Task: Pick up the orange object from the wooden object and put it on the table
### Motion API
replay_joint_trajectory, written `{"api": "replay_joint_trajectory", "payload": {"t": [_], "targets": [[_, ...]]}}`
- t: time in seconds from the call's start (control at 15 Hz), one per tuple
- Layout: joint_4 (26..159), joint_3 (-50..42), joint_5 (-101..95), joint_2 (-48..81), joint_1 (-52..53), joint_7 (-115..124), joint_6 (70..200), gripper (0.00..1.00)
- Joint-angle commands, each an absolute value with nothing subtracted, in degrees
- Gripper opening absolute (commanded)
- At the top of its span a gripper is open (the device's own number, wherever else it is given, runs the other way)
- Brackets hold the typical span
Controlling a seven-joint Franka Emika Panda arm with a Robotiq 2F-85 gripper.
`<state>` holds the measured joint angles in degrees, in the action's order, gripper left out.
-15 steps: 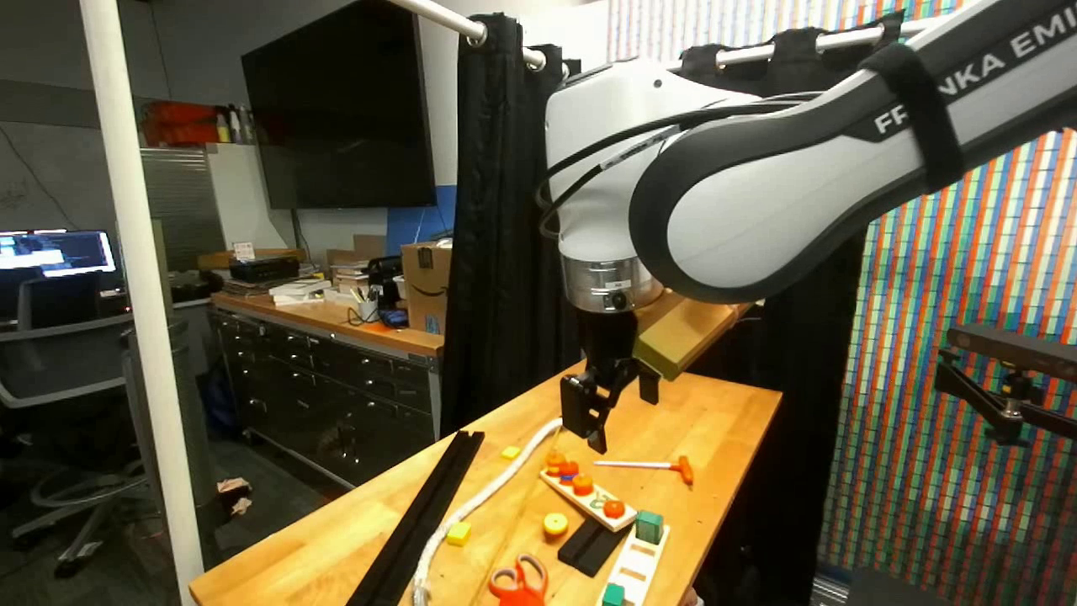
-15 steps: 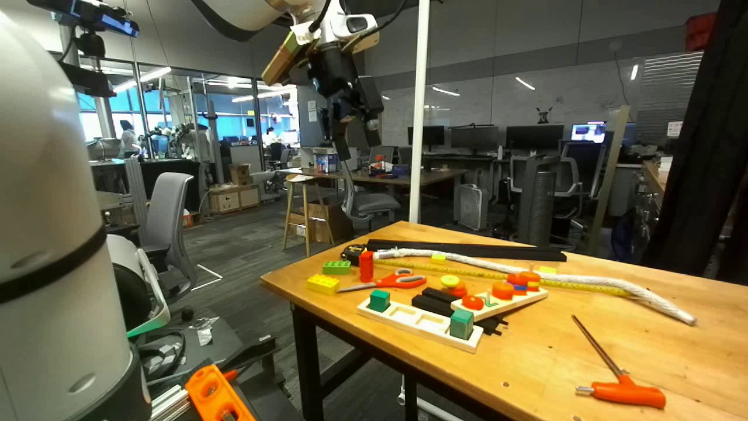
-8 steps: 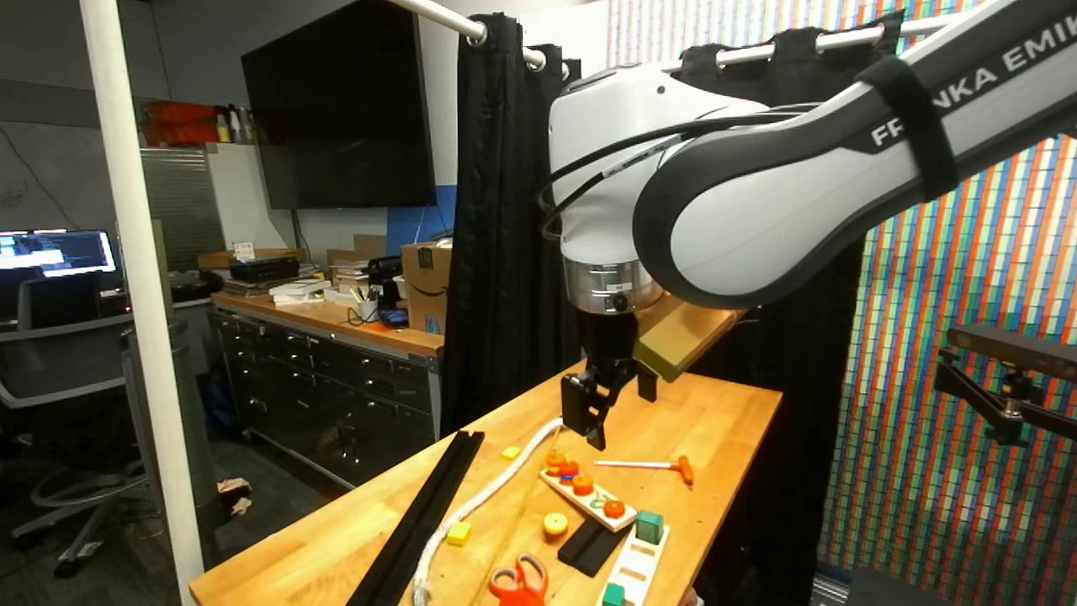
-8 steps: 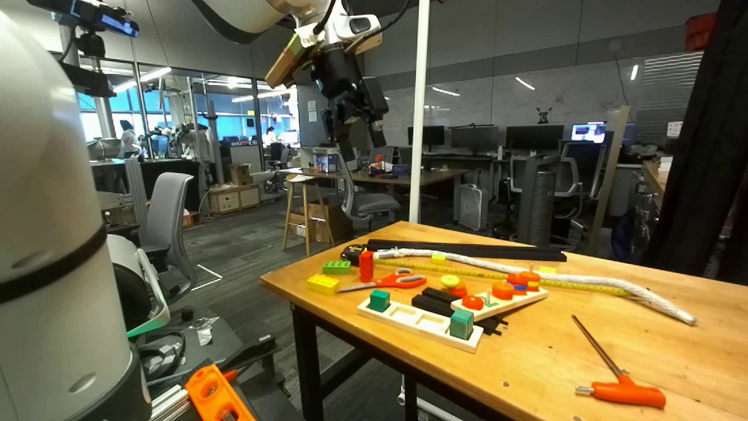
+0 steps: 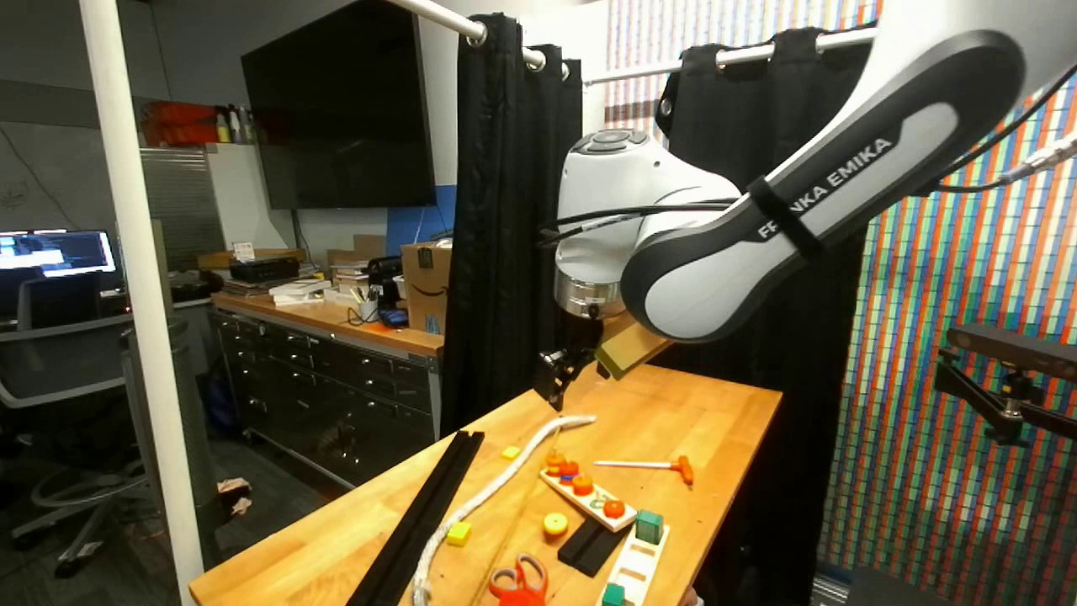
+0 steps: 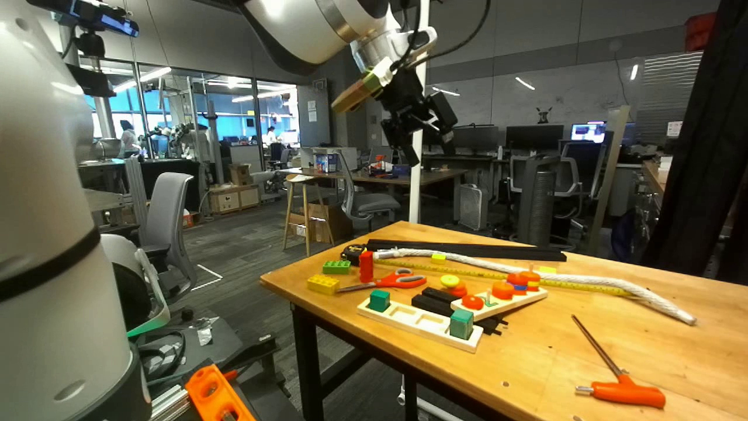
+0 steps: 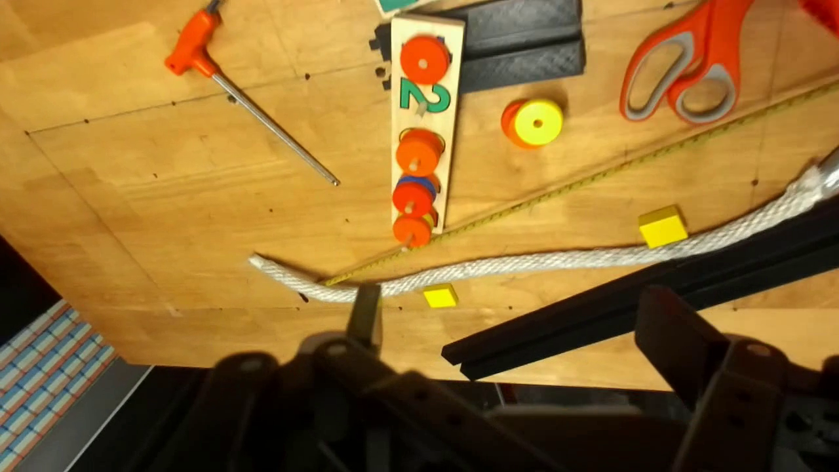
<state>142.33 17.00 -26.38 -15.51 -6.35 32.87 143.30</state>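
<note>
The wooden object [image 7: 452,121] is a pale flat block with a green 2, lying on the table [image 7: 196,196]; it shows in both exterior views [image 5: 624,522] [image 6: 529,296]. Orange and red discs sit on its pegs: a red-orange disc [image 7: 425,60] at one end, an orange disc [image 7: 419,151] past the middle, a red disc [image 7: 413,198] over a blue one, and an orange disc [image 7: 411,229] over a yellow one. Which orange one is meant I cannot tell. My gripper [image 7: 511,298] is open and empty, high above the table in both exterior views [image 5: 579,389] [image 6: 431,155], apart from the block.
Around the block lie a black strip piece [image 7: 518,46], a yellow disc [image 7: 537,122] on an orange one, orange scissors [image 7: 708,65], an orange-handled hex key [image 7: 196,46], a white rope [image 7: 511,265], a yellow tape [image 7: 564,189], a long black strip [image 7: 557,328] and a tray with green cubes [image 6: 409,318].
The arm has reached farther out, carrying my gripper left in an exterior view and right in an exterior view. The gripper stays open. The objects on the table have not moved.
</note>
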Motion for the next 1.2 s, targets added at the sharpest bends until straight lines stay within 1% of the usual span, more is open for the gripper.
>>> {"api": "replay_joint_trajectory", "payload": {"t": [0.0,0.13,0.47,0.8,1.13], "targets": [[132.17,14.52,-32.38,-3.49,-8.11,36.14,146.36,1.00],[126.45,11.37,-32.62,2.78,-6.67,35.19,146.43,1.00],[112.86,4.21,-23.70,16.60,-2.21,29.00,144.44,1.00],[104.27,1.30,-11.04,24.02,-0.76,20.74,141.12,1.00],[98.21,-0.79,-5.02,28.15,-0.81,18.44,132.42,1.00]]}}
